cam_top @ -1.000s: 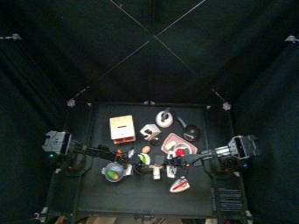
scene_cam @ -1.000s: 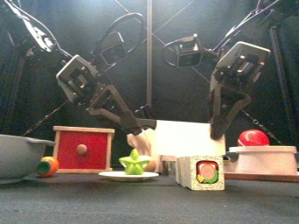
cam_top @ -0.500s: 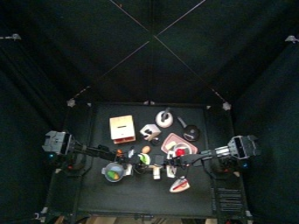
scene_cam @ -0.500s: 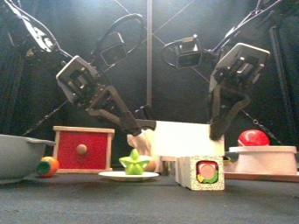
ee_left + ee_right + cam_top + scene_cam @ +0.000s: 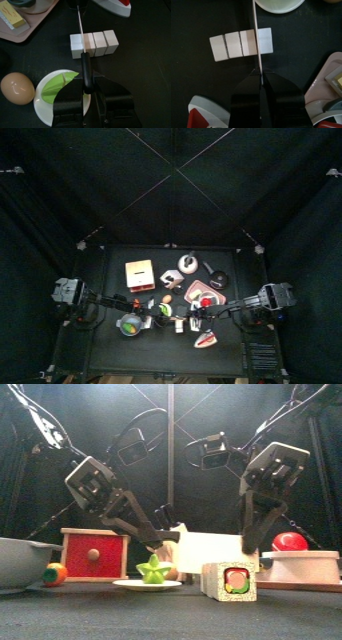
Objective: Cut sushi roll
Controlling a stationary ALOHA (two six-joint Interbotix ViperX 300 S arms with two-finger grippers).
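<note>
Sushi roll (image 5: 93,42) is white outside and scored into four slices. It lies on the black table (image 5: 140,60), front-centre, just beside the white plate (image 5: 47,102) with the green star piece (image 5: 59,86). In the front view its end face shows green, red and orange filling (image 5: 234,580).

Left gripper (image 5: 85,95) is clamped on a black-handled knife (image 5: 84,67), whose edge lies over the seam after the end slice. Right gripper (image 5: 260,82) is pinched on the knife's thin blade (image 5: 256,30) over the same seam.

Depth is poor, so I can't tell whether the edge is into the rice or only resting on it. The top view is too small to help.

An egg (image 5: 17,87) is near the plate. Black curtains (image 5: 80,188) all round.
</note>
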